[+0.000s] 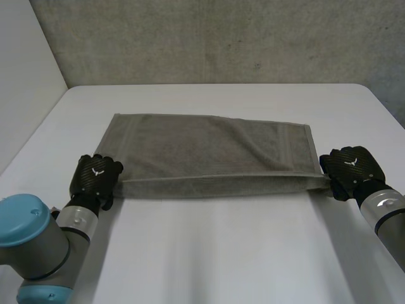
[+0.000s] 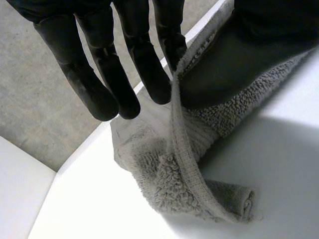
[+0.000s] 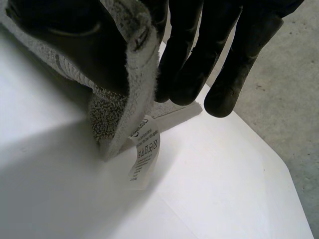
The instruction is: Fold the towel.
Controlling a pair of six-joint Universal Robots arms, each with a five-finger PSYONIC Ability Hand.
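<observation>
A grey towel (image 1: pixel 209 149) lies across the middle of the white table (image 1: pixel 221 253), its near edge raised and stretched taut between my two hands. My left hand (image 1: pixel 96 174) is at the towel's near left corner. In the left wrist view the towel's hem (image 2: pixel 189 184) is pinched between the thumb and the straight fingers (image 2: pixel 99 74). My right hand (image 1: pixel 349 166) is at the near right corner. There the towel's edge (image 3: pixel 124 89) is pinched between the thumb and the fingers (image 3: pixel 199 55), and a white care label (image 3: pixel 144 149) hangs from it.
A grey concrete surface (image 1: pixel 209 38) rises behind the table's far edge, and a white wall (image 1: pixel 25 76) stands at the far left. Bare tabletop lies in front of the towel and behind it.
</observation>
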